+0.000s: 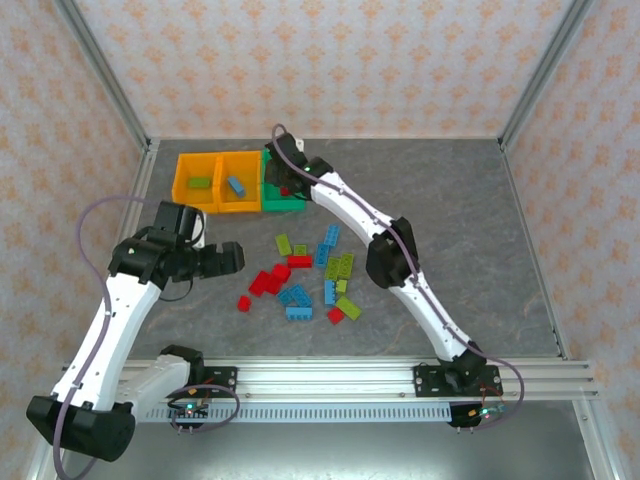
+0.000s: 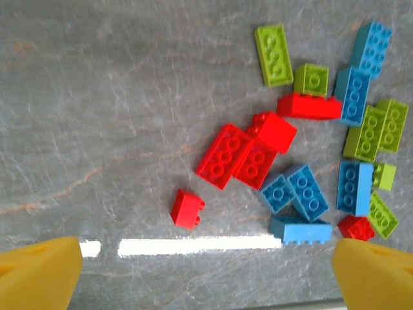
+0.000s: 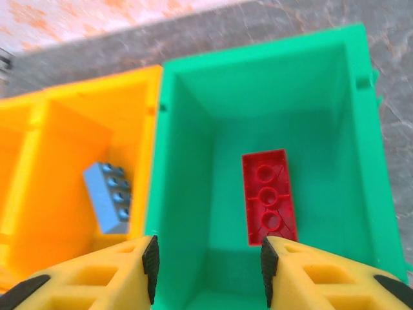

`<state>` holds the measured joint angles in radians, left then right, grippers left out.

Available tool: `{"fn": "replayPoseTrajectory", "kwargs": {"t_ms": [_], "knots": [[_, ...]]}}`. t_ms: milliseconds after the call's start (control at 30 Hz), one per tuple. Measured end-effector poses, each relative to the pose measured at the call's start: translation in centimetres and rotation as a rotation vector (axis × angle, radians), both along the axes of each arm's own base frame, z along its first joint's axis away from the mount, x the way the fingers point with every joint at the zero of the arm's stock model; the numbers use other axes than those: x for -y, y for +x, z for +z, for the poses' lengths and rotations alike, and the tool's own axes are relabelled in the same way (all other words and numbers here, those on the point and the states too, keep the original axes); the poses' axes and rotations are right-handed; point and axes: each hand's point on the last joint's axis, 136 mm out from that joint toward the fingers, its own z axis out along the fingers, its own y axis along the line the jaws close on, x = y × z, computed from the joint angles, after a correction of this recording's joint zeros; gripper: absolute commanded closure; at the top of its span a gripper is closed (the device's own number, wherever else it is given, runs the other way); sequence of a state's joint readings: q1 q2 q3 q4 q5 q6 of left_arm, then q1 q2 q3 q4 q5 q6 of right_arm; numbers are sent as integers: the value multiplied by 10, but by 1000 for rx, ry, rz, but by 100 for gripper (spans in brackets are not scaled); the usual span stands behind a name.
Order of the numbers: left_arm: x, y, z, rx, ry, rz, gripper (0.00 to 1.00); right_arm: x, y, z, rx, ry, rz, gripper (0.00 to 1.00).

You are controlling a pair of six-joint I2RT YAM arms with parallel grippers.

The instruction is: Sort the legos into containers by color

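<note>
Right claw (image 3: 210,271) stood apart over green bin (image 3: 187,161) near bench's (image 1: 450,200) far edge, red brick (image 3: 269,197) inside; left claw (image 2: 206,274) likewise apart

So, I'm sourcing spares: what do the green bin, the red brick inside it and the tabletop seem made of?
Green bin: moulded plastic, smooth thin walls with slight sheen. Red brick: hard glossy plastic, crisp moulded circles. Tabletop: matte grey with stone-like veining, perhaps printed laminate; cannot tell.

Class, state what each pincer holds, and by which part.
Nothing. Right pincer open above the red brick in the green bin; left pincer open, empty.
</note>
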<state>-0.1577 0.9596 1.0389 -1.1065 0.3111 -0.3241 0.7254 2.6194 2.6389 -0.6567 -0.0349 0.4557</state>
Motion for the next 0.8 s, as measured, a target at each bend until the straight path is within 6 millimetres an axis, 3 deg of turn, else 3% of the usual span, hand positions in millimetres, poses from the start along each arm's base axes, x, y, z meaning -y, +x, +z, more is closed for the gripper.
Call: {"fn": "replayPoseTrajectory", "kwargs": {"t_ms": [133, 233, 400, 467, 533, 633, 800], "knots": [[5, -11, -20, -62, -24, -3, 3, 1, -9, 26, -4, 28, 22, 54], [8, -7, -27, -81, -42, 33, 6, 10, -28, 53, -37, 45, 33, 52], [21, 31, -42, -140, -38, 91, 10, 54, -87, 98, -127, 69, 11, 45], [30, 52, -49, -159, -33, 105, 12, 78, -115, 105, -156, 71, -6, 44], [38, 74, -59, -166, -26, 124, 13, 101, -140, 104, -179, 69, -31, 43], [48, 97, -73, -184, -27, 159, 14, 133, -172, 87, -229, 45, -80, 41], [65, 132, -98, -221, -31, 197, 15, 169, -201, 56, -286, -12, -155, 35]]}}
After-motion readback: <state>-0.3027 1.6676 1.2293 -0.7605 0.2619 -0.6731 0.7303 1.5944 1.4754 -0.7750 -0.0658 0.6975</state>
